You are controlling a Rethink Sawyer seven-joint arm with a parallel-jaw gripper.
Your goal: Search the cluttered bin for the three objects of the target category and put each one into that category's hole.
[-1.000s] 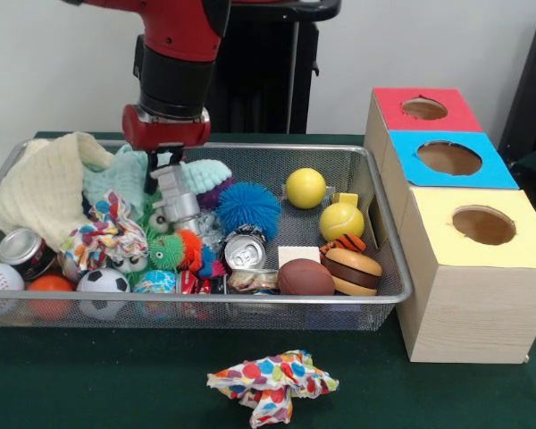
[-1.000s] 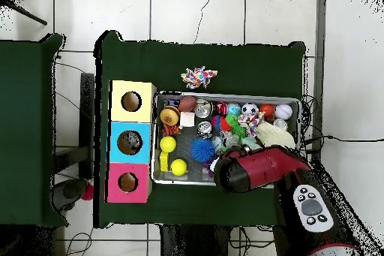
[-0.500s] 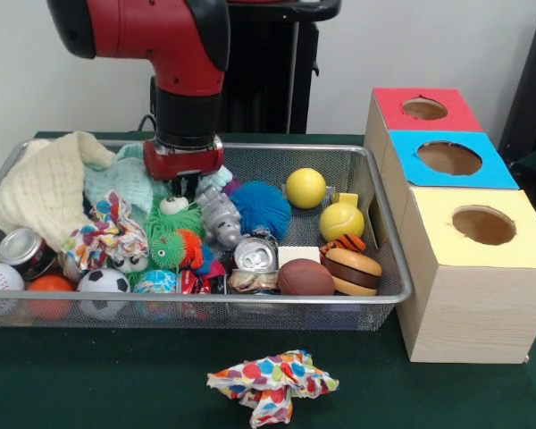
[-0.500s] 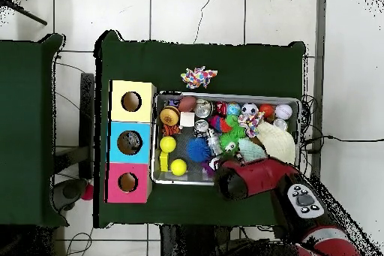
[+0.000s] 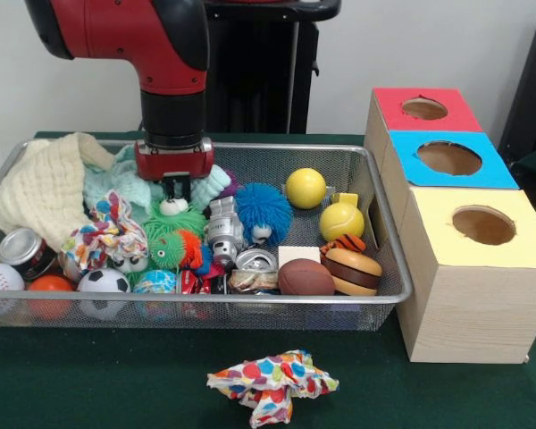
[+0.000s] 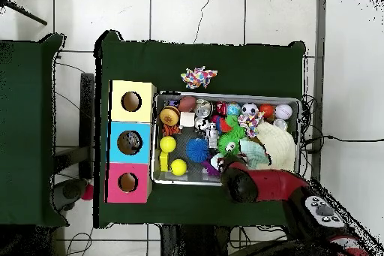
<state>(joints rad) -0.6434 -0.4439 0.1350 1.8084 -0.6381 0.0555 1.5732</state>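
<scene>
The gripper (image 5: 173, 186) hangs low over the cluttered bin (image 5: 386, 259), left of centre in the front view, just above a green spiky toy (image 5: 170, 223); whether its fingers are spread or pinched I can't tell. The hole (image 5: 449, 158) in the blue-topped box sits well off toward the right edge, beyond the bin's end.

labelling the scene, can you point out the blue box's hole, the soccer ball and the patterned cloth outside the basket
blue box's hole (image 5: 449, 158), front view, middle of the opening
soccer ball (image 5: 103, 281), front view, its upper face above the rim
patterned cloth (image 5: 272, 381), front view, centre of the bundle
</scene>
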